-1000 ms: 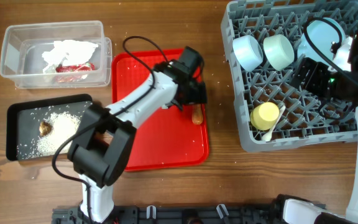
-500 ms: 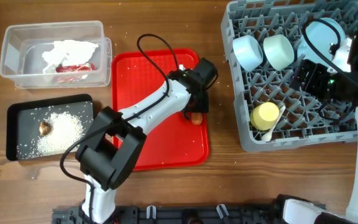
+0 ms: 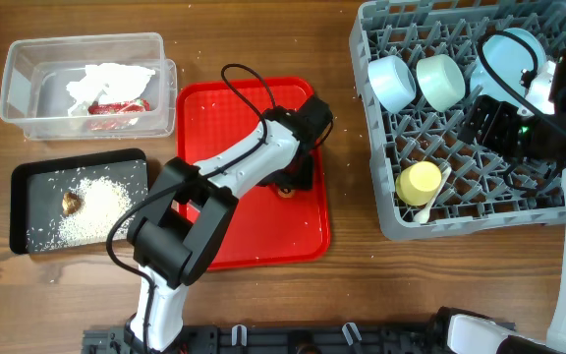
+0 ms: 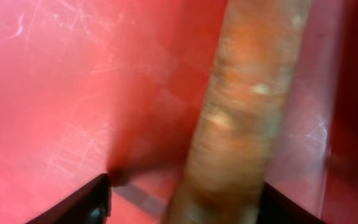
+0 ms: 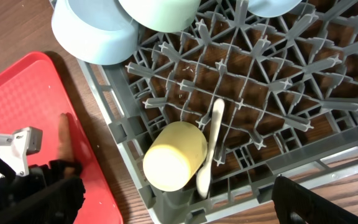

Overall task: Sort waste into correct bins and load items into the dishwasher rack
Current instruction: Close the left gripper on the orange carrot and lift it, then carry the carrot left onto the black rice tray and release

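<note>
The orange-brown carrot-like stick (image 4: 241, 106) lies on the red tray (image 3: 263, 236). My left gripper (image 3: 293, 177) is low over it. In the left wrist view the open fingers (image 4: 185, 205) straddle the stick, with a gap on the left side. Only the stick's end (image 3: 288, 191) shows overhead. My right gripper (image 3: 499, 123) hangs open and empty above the grey dishwasher rack (image 3: 391, 211). The rack holds the light-blue bowl (image 3: 391, 82), pale-green bowl (image 3: 440, 79), light-blue plate (image 3: 509, 59), yellow cup (image 3: 419, 182) and white spoon (image 3: 435, 192).
The clear tub (image 3: 28, 59) at the back left holds the white tissue (image 3: 111, 81) and red wrapper (image 3: 116, 106). The black tray (image 3: 28, 182) holds rice (image 3: 91, 206) and the brown scrap (image 3: 71, 202). Bare wood lies between the red tray and the rack.
My left gripper swung to the tray's right side, then came down and a little left over the stick. The stick has shifted slightly left. The right arm has not moved.
</note>
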`<state>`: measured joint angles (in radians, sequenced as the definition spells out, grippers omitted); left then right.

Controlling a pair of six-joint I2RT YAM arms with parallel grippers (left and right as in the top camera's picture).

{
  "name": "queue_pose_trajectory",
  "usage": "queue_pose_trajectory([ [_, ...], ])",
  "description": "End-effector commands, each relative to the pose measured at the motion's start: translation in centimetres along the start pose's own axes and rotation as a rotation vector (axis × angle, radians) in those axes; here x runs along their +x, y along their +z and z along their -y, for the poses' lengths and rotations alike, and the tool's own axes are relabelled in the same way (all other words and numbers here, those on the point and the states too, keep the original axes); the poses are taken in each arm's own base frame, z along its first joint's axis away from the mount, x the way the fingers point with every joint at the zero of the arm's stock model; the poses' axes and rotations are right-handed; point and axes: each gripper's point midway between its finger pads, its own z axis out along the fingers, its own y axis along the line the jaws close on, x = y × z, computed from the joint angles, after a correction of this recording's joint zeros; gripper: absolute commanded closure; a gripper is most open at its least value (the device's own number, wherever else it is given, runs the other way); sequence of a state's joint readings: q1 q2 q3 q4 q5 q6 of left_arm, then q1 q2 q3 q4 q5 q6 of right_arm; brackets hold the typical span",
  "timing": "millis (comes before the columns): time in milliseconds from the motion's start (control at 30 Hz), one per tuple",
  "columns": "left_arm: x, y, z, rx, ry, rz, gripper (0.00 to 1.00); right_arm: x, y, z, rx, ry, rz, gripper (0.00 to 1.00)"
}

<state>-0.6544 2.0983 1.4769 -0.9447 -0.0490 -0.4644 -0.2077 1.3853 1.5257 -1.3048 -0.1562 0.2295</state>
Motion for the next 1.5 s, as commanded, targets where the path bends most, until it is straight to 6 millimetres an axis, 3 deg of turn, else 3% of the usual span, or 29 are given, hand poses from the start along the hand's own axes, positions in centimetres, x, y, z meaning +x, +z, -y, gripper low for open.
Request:
queue_pose_trajectory([
  [0, 0.0, 0.6, -0.9, -0.019, -0.004, -0.017, 0.6, -0.3, -0.7, 0.0, 0.006, -0.023, 0.025, 0.0],
  [100, -0.2, 0.6, -1.2, -0.035, -0.004, -0.007, 0.62, -0.3, -0.7, 0.0, 0.006, -0.031, 0.025, 0.0],
  [233, -0.4, 0.5, -1.5, -0.052, -0.004, 0.004, 0.75, -0.3, -0.7, 0.0, 0.006, -0.035, 0.025, 0.0],
  [333, -0.6, -0.2, -1.8, -0.049, -0.013, 0.015, 0.78, -0.3, -0.7, 0.0, 0.006, -0.045, 0.025, 0.0],
  [533, -2.4, -5.7, -5.1, -0.018, -0.113, 0.078, 0.81, -0.3, -0.7, 0.0, 0.006, -0.049, 0.025, 0.0],
  [633, -3.2, -10.1, -9.1, 0.001, -0.214, 0.13, 0.81, -0.5, -0.7, 0.0, 0.005, -0.049, 0.029, 0.0],
  [733, -2.6, -14.8, -15.3, 0.014, -0.405, 0.201, 0.8, -0.5, -0.7, 0.0, 0.005, -0.05, 0.032, 0.0],
  [833, -1.0, -17.4, -21.3, 0.004, -0.606, 0.236, 0.8, -0.6, -0.7, 0.0, 0.004, -0.051, 0.035, 0.0],
  [933, 1.7, -18.6, -27.7, -0.025, -0.833, 0.228, 0.8, -0.6, -0.7, 0.0, 0.004, -0.05, 0.036, 0.0],
  [1033, 5.0, -17.9, -33.0, -0.057, -1.089, 0.169, 0.81, -0.6, -0.7, 0.0, 0.004, -0.05, 0.036, 0.0],
  [1167, 8.6, -15.3, -36.9, -0.08, -1.387, 0.102, 0.8, -0.6, -0.7, 0.0, 0.004, -0.05, 0.036, 0.0],
  [1267, 9.9, -12.1, -37.6, -0.076, -1.485, 0.071, 0.79, -0.6, -0.7, 0.0, 0.003, -0.049, 0.035, 0.0],
  [1467, 11.0, -5.0, -36.1, -0.045, -1.495, 0.045, 0.73, -0.6, -0.7, 0.0, 0.004, -0.047, 0.034, 0.0],
])
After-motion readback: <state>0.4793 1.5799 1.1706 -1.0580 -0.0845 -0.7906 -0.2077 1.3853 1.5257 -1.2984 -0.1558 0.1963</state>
